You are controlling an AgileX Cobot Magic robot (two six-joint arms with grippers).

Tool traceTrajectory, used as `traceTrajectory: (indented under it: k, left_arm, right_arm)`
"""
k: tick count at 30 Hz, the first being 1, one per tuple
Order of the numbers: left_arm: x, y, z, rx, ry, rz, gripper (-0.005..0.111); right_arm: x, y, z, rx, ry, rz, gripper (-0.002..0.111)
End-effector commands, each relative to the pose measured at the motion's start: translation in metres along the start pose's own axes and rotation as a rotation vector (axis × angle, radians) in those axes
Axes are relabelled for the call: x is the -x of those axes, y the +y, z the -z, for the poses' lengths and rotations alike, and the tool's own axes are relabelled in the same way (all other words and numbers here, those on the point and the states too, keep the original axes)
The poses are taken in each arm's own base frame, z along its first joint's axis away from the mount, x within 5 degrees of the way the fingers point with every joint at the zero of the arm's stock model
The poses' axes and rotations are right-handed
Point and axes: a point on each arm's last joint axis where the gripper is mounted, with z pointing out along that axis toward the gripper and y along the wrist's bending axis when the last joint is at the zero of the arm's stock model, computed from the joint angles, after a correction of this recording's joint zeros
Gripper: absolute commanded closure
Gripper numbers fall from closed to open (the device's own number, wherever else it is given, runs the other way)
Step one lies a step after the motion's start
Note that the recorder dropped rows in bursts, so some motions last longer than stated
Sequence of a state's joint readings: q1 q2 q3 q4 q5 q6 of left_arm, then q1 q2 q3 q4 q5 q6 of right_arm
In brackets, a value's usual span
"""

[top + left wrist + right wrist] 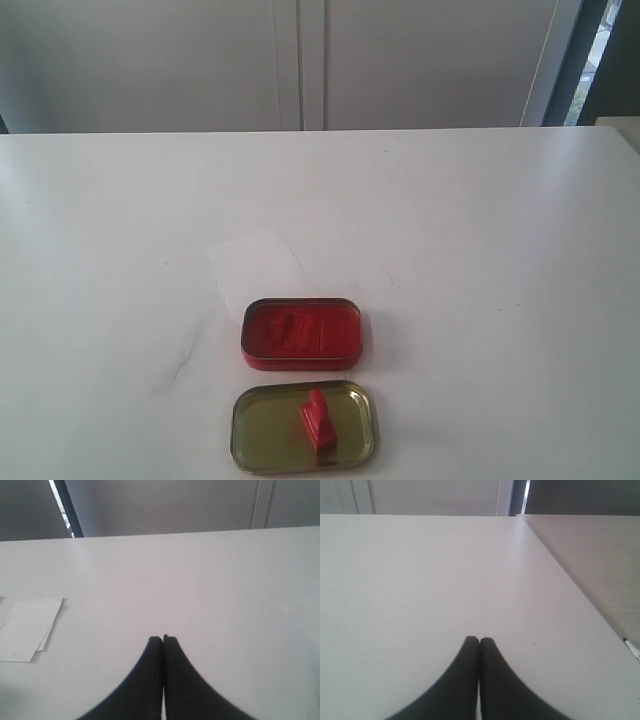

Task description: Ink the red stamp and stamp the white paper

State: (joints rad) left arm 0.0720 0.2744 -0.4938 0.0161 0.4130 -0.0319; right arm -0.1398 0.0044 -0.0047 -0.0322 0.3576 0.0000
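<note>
Exterior view: small red stamp [318, 420], blocky base, sits inside gold tin lid [262, 432] on worktop [480, 250]; white paper [255, 262] behind red ink tin [300, 358]. Fingers pressed together, holding nothing: left hand [163, 639], right hand [479, 640].

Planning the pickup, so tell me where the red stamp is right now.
In the exterior view the red stamp rests in the gold tin at bottom centre, just below the red ink tin; neither wrist view shows it.
</note>
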Motion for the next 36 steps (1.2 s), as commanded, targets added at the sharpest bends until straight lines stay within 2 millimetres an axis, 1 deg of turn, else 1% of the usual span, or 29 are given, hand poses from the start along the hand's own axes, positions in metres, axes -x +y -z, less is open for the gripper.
traceTrajectory:
  k: [1, 6, 10, 15, 20, 26, 29, 36]
  left_arm:
    - [0.015, 0.000, -0.004, -0.020, 0.094, -0.018, 0.107]
    - [0.029, -0.004, -0.010, -0.087, 0.199, -0.036, 0.107]
    - [0.041, -0.008, -0.019, -0.148, 0.274, -0.022, 0.107]
    - [0.052, -0.011, -0.033, -0.208, 0.412, 0.003, 0.107]
    - [0.063, -0.016, -0.050, -0.281, 0.487, 0.032, 0.107]
    - [0.064, -0.020, -0.071, -0.340, 0.566, 0.066, 0.107]
    - [0.066, -0.021, -0.078, -0.353, 0.599, 0.057, 0.107]
    - [0.068, -0.038, -0.091, -0.406, 0.690, -0.011, 0.107]
  right_arm:
    - [0.000, 0.000, 0.000, 0.003, -0.014, -0.002, 0.108]
    - [0.000, 0.000, 0.000, 0.003, -0.014, 0.005, 0.108]
    - [0.000, 0.000, 0.000, 0.003, -0.014, 0.005, 0.108]
    - [0.000, 0.000, 0.000, 0.003, -0.014, 0.005, 0.108]
    - [0.000, 0.000, 0.000, 0.003, -0.014, 0.003, 0.108]
    - [0.000, 0.000, 0.000, 0.003, -0.014, 0.003, 0.108]
    - [0.000, 0.000, 0.000, 0.003, -0.014, 0.003, 0.108]
    - [0.000, 0.000, 0.000, 0.003, -0.014, 0.003, 0.108]
